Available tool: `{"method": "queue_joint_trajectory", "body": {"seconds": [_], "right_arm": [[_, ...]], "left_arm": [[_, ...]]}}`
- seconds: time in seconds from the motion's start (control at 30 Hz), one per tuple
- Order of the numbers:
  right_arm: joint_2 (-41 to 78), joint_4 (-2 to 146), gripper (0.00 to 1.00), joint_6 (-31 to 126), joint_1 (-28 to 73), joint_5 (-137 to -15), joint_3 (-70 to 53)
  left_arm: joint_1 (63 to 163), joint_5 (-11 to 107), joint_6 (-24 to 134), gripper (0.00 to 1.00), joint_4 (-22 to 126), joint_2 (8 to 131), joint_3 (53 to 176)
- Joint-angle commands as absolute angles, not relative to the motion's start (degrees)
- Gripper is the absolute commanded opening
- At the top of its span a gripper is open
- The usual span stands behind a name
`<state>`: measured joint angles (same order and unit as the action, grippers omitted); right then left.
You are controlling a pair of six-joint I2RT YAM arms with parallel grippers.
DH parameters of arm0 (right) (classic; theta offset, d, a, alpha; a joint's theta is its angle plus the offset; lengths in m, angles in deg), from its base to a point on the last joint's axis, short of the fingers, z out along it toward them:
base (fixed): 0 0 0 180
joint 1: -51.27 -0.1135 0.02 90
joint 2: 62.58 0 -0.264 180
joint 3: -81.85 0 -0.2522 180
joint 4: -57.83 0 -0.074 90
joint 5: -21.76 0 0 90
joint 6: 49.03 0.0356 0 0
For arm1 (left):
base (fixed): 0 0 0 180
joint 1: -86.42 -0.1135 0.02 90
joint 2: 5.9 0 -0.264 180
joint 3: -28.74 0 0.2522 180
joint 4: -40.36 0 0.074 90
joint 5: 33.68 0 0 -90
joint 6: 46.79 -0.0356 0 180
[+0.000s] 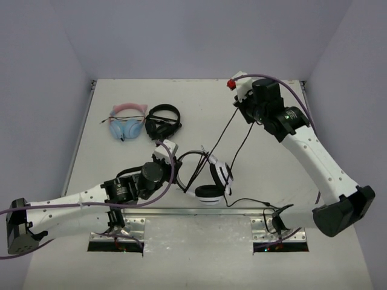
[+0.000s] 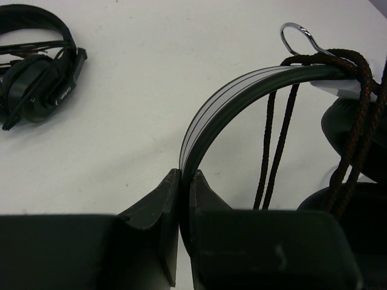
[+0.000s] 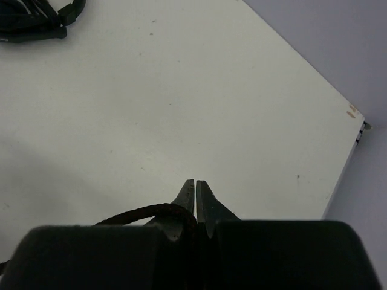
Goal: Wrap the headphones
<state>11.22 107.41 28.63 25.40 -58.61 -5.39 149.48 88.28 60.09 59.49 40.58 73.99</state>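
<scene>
The white headphones (image 1: 213, 176) are held up over the table's front middle, ear pads down to the right. My left gripper (image 1: 178, 158) is shut on their dark headband (image 2: 230, 99); in the left wrist view the jaws (image 2: 186, 181) pinch its left end. The thin black cable (image 1: 221, 134) is looped over the headband by the cup (image 2: 357, 90) and runs up taut to my right gripper (image 1: 237, 92) at the back right. That gripper (image 3: 195, 188) is shut on the cable (image 3: 142, 212), which comes out on its left side.
The pink-and-blue cat-ear pair (image 1: 127, 121) and the all-black pair (image 1: 163, 121) lie at the back left; the black pair also shows in the left wrist view (image 2: 36, 72). A slack stretch of cable (image 1: 249, 203) lies by the table's front edge.
</scene>
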Motion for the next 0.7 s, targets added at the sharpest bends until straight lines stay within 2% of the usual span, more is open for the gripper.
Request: {"method": "queue_joint_trajectory", "body": {"seconds": [0.0,0.13,0.3,0.4,0.43,0.57,0.67], "right_arm": [[15.98,101.38,0.01,27.96,27.01,-61.46,-1.17],[18.63,102.27,0.01,30.07,27.01,-66.04,1.83],[18.9,103.75,0.01,27.01,27.01,-65.96,4.9],[19.51,106.29,0.01,24.89,27.18,-65.25,7.09],[19.77,107.09,0.01,25.32,27.45,-65.95,7.63],[22.22,113.58,0.01,29.71,28.42,-70.7,12.02],[23.73,115.1,0.01,31.39,28.5,-70.18,14.75]], "left_arm": [[149.87,81.81,58.94,0.0,65.09,38.49,81.69],[149.96,84.61,57.27,0.0,75.53,39.71,90.3],[149.96,83.39,52.45,0.0,84.34,46.3,100.4],[149.96,92.23,50.68,0.0,89.97,51.13,105.32],[149.87,98.53,50.15,0.0,90.85,52.97,106.3],[149.96,111.76,40.01,0.0,83.34,54.48,107.63],[149.96,109.5,30.33,0.0,74.28,53.87,106.84]]}}
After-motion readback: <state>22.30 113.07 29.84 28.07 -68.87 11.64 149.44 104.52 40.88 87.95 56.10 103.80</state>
